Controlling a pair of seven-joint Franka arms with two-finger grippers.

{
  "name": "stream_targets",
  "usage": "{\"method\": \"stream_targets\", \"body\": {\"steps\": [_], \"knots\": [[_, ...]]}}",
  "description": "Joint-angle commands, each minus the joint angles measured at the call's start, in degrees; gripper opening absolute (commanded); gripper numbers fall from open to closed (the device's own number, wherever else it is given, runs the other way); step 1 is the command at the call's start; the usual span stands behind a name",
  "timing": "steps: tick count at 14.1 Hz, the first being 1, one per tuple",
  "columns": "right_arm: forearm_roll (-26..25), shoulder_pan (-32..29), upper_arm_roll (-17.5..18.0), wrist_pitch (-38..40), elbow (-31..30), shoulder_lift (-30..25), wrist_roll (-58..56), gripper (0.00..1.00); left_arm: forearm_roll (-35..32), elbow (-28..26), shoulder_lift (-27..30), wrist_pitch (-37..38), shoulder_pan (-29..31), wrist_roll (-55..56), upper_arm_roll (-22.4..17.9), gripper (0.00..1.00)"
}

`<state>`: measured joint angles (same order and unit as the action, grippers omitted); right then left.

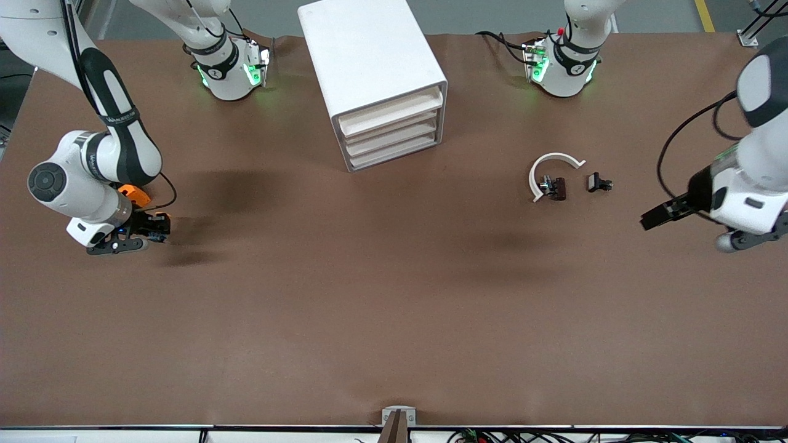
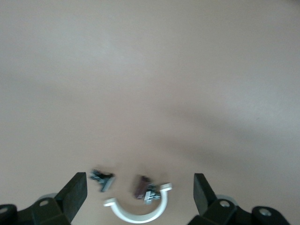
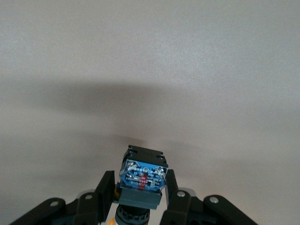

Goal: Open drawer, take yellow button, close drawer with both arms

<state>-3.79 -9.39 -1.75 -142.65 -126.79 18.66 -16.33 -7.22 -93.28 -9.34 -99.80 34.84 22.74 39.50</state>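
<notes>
**Button held at the right arm's end of the table**

At the right arm's end of the table (image 1: 381, 320), the right gripper (image 1: 152, 229) is holding the button (image 3: 142, 180) between its two fingers (image 3: 105, 190). The button's dark blue-black body is sitting right between the jaws, squeezed from both sides. There are tiny red marks on its blue end, but they are too small to read. The right arm (image 1: 92, 154) is bending low over the table, with its gripper pointing toward 3 o'clock in the front view. The writing on its black band is too small to read. An orange block (image 1: 135, 194) is showing just beside the arm's wrist.

The left gripper (image 2: 140, 194) is hanging in the air with its jaws spread wide and nothing in them. It is pointing toward 9 o'clock in the front view, at the white curved band (image 1: 551, 169) and the two small black clips (image 1: 598, 183).

The white cabinet (image 1: 369, 67) is standing between the two arm bases. Its top drawer (image 1: 391, 114) is sitting shut, level with the two below it.
</notes>
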Motion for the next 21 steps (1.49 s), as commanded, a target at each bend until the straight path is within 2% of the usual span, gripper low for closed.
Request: {"method": "stream_targets", "body": {"steps": [1, 5, 8, 9, 10, 11, 12, 13, 14, 17, 21], "knots": [[-1.2, -1.3, 1.0, -1.1, -0.7, 0.3, 1.2, 0.11, 0.3, -0.1, 4.5, 3.4, 3.6, -10.8, 1.0, 1.00], [-1.2, -1.2, 1.0, -3.1, -0.7, 2.1, 1.2, 0.11, 5.6, -0.1, 8.2, 7.4, 5.5, -16.0, 0.3, 1.00], [-1.2, -1.2, 1.0, -3.5, -0.7, 3.0, 1.2, 0.12, 7.2, -0.3, 11.8, 8.4, 3.9, -18.3, -1.4, 1.00], [-1.2, -1.2, 1.0, -3.7, -0.7, 3.2, 1.2, 0.12, 7.2, -0.5, 12.9, 8.8, -0.8, -18.3, -5.5, 1.00], [-1.2, -1.2, 1.0, -3.7, -0.7, 3.3, 1.2, 0.17, 7.2, -0.6, 13.2, 9.4, -7.5, -18.3, -12.1, 1.00], [-1.2, -1.2, 1.0, -3.4, -0.7, 3.3, 1.3, 0.36, 7.2, -0.6, 13.2, 9.7, -16.1, -18.3, -20.6, 1.00], [-1.2, -1.2, 1.0, -3.1, -0.7, 3.2, 1.3, 0.85, 7.2, -0.5, 13.6, 10.1, -23.2, -18.3, -27.7, 1.00], [-1.2, -1.2, 1.0, -2.8, -0.7, 3.1, 1.3, 1.00, 7.2, -0.7, 14.1, 10.5, -27.1, -18.2, -31.4, 1.00], [-1.2, -1.2, 1.0, -2.6, -0.5, 2.8, 1.3, 1.00, 7.2, -0.8, 14.6, 10.6, -29.4, -17.6, -32.9, 1.00], [-1.2, -0.8, 1.1, 1.5, 1.2, 0.0, 1.4, 1.00, 7.2, -2.4, 16.5, 10.5, -32.0, -17.8, -34.1, 1.00], [-1.2, 1.4, 1.6, 16.9, 5.8, -7.2, 5.6, 1.00, 7.0, -5.3, 19.2, 10.3, -36.9, -17.8, -36.5, 1.00]]}}
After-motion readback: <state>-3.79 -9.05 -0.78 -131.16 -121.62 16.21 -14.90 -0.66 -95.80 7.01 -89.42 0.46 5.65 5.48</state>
